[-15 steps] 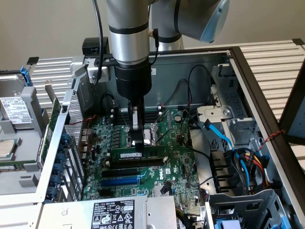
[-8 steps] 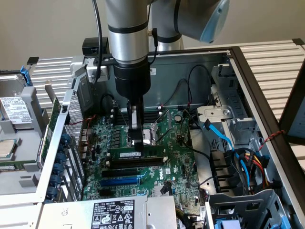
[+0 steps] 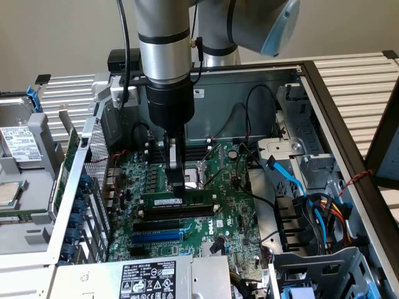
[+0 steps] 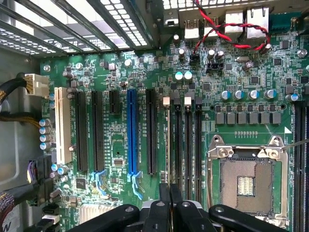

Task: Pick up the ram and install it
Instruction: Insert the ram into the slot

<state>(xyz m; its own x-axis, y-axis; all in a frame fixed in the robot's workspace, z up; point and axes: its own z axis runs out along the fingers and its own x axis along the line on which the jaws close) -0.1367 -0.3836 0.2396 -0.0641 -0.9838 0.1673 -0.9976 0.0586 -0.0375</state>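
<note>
- The open computer case (image 3: 249, 81) holds the motherboard (image 3: 230, 208), blue cables (image 3: 293, 180) by its right wall in the exterior view, and a labelled power supply (image 3: 149, 277) at its near edge.
- The ram (image 3: 196, 200) stands on edge across the motherboard's middle, just behind the empty black slots (image 3: 168, 223).
- The gripper (image 3: 179, 187) has its fingers clamped on the ram's top edge.

The case lies open from straight above, and that is the way I come down, my gripper (image 3: 178, 192) pinched on the ram (image 3: 196, 199). Towards the exterior view's left the perforated card cage (image 3: 93, 159) walls me in; towards its right a blue cable (image 3: 293, 182) and the grey drive cage (image 3: 293, 149) crowd close. The power supply (image 3: 149, 277) blocks the near edge, while the black slots (image 3: 163, 224) and blue slot (image 3: 159, 235) just beside lie low.
</note>
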